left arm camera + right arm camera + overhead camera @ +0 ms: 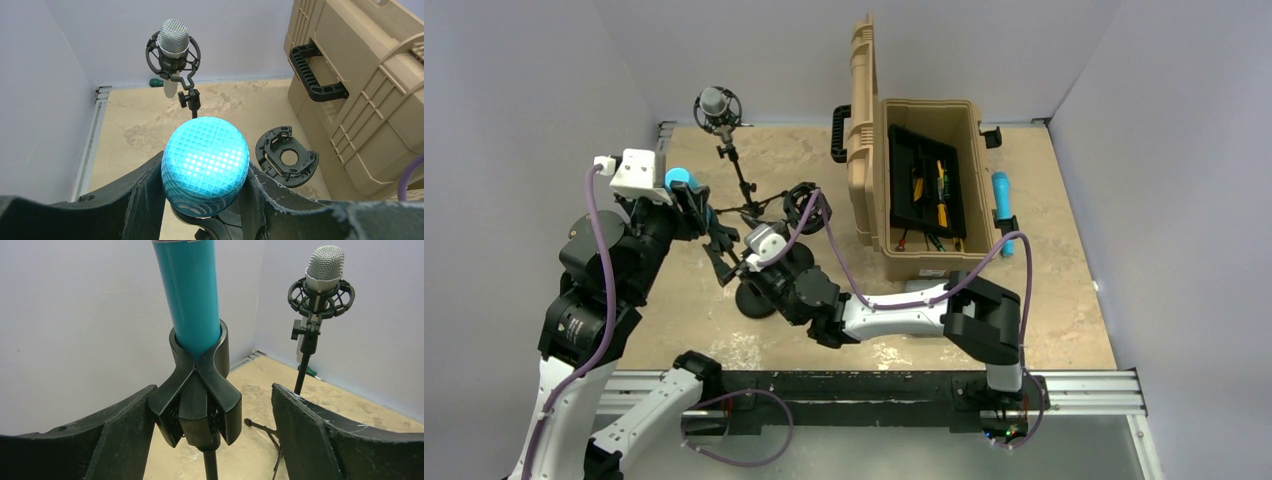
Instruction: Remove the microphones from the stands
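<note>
Only right wrist: clip (197,390) around microphone (190,290).

Tan toolbox (924,265) open, right; silver mic (715,101) on tripod (737,172), back; loose black mount (268,150) near toolbox

A table (1069,300) has a mottled beige top, scuffed white toward its near edge. Plain grey-lilac walls (514,90) rise right behind it and on both its sides. A metal rail (1089,392) runs along its near edge. Light is soft and even.

Microphone (205,165) grille: teal mesh, glossy; stand clip (200,400): smooth black plastic.
</note>
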